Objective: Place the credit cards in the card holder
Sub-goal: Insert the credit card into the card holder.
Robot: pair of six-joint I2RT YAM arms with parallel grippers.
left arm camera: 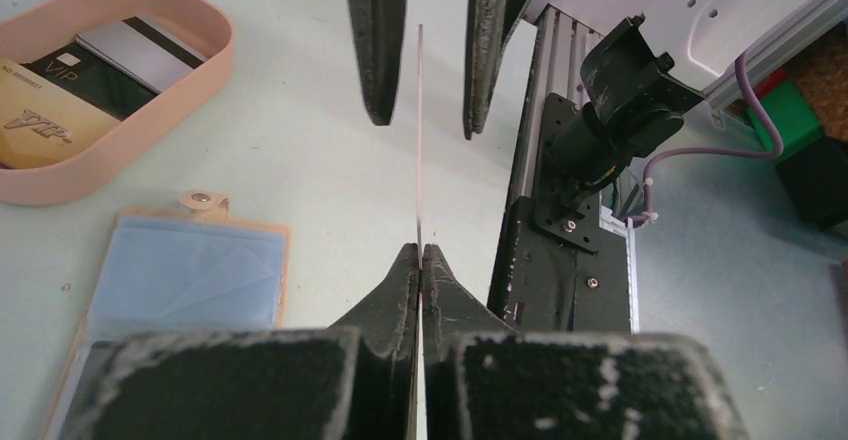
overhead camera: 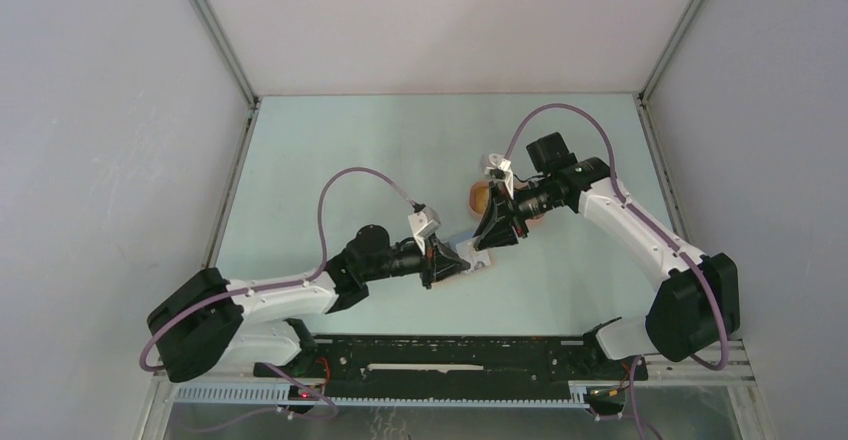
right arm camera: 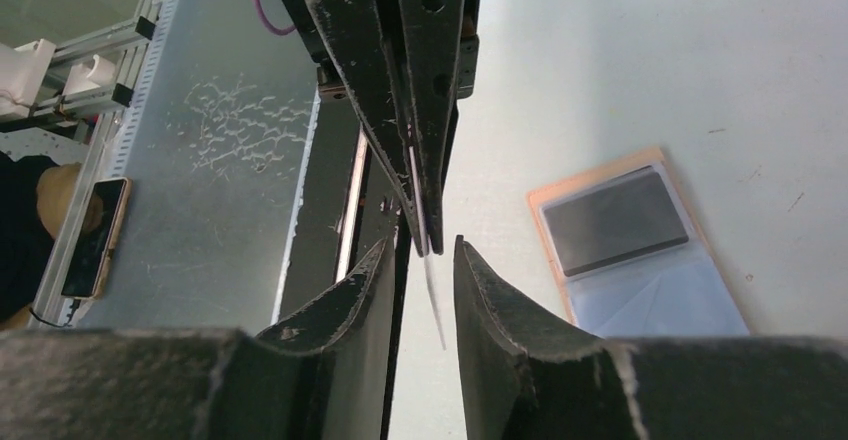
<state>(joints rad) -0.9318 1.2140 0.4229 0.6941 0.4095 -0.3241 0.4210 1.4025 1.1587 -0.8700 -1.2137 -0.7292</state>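
Above the bench, my left end effector (left arm camera: 421, 256) pinches one credit card (left arm camera: 419, 140) edge-on while my right end effector (right arm camera: 422, 252) stands open around its far edge (a handover, I judge). The card holder (right arm camera: 660, 295) lies unfolded nearby, pockets up to receive it.

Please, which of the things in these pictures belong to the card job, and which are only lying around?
For the job: the held card, edge-on in the shut left pincer; the open right pincer around its far end; the open card holder; the cards in the pink tray.
Lying about: that tray itself; a phone off the table.
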